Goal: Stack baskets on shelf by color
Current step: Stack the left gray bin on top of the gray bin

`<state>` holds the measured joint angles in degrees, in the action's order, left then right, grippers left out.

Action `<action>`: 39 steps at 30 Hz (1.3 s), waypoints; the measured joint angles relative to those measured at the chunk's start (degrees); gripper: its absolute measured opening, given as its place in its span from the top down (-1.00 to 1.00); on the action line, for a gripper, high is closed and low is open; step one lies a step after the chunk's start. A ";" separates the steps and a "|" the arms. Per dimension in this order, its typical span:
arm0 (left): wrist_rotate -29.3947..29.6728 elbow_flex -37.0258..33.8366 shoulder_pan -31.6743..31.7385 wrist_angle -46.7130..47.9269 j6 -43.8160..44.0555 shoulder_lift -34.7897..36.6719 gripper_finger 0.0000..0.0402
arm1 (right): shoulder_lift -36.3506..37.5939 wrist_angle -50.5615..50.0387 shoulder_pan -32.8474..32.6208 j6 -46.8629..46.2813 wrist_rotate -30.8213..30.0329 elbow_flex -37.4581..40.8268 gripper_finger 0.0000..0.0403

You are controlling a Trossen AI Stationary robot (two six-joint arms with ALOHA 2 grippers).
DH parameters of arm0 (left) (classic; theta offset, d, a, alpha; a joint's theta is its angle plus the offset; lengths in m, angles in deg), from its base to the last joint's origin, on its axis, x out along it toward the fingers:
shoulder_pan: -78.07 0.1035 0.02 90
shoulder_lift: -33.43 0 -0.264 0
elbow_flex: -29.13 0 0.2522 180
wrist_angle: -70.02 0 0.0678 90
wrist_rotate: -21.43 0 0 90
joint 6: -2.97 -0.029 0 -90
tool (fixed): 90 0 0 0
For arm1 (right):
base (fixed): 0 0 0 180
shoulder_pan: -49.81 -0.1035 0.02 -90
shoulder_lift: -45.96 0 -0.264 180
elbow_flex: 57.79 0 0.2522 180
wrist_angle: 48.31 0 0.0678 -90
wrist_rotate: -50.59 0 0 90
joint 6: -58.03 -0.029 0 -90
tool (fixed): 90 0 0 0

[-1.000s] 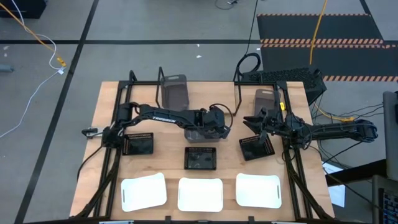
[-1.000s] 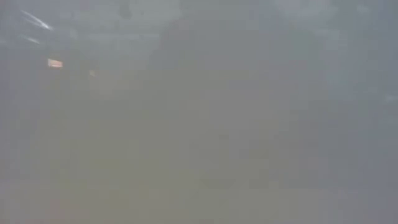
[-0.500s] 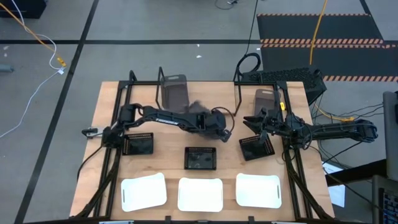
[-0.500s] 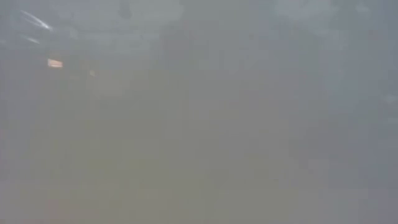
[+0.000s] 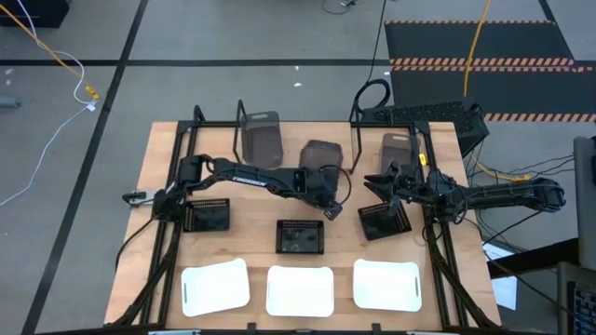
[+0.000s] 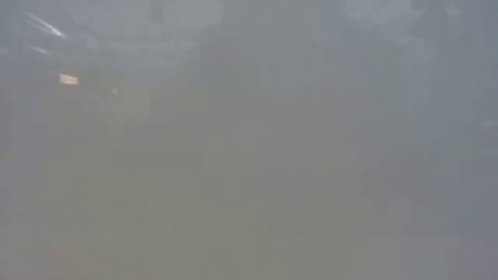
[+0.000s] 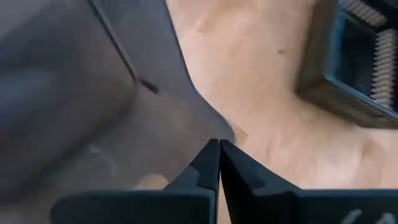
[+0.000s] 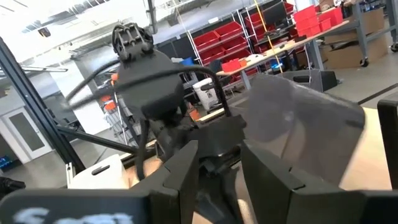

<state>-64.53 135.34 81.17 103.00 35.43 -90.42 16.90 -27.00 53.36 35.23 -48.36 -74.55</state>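
Observation:
My left gripper (image 5: 329, 210) is at mid-table, and in its wrist view my left gripper (image 7: 219, 146) is shut with nothing between the fingers. A dark grey basket (image 5: 321, 154) lies just beyond it, between the rods of the shelf (image 5: 354, 140); this basket (image 7: 74, 93) fills one side of the left wrist view. Two more grey baskets (image 5: 261, 136) (image 5: 399, 149) stand at the back. My right gripper (image 8: 221, 168) points level toward the left arm, fingers apart, above a turned black mesh basket (image 5: 384, 221). The low view is fogged and shows nothing. My left gripper's shut fingertips (image 7: 211, 155) stand at the edge of the dark grey basket (image 7: 186, 134); whether they touch it cannot be told.
Two more black mesh baskets (image 5: 208, 216) (image 5: 300, 236) sit at mid-table. Three white baskets (image 5: 215, 286) (image 5: 300, 290) (image 5: 386, 284) line the near edge. Black arm frames (image 5: 172, 177) run along both sides, and a keyboard (image 5: 424, 116) lies at the far right.
The dark grey basket that lay under my left gripper has gone quickly toward the table's far edge and now lies between the shelf's rods, clear of the gripper. My left gripper has shifted a little toward the near edge. The right arm has kept still.

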 joint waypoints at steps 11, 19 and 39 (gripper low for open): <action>2.08 0.12 -3.74 4.59 -39.39 9.87 0.69 | 0.00 0.28 -0.04 1.18 0.17 0.00 0.43; 2.35 0.12 -5.02 25.25 -57.29 12.40 0.15 | 0.00 0.40 -1.01 2.56 1.57 0.00 0.43; 1.50 -4.73 -3.73 34.23 -66.33 9.86 0.58 | -0.02 1.49 -1.81 3.87 1.53 0.00 0.43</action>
<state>-63.02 130.61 77.45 137.23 -30.90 -80.56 16.88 -25.51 51.55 39.11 -46.83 -74.55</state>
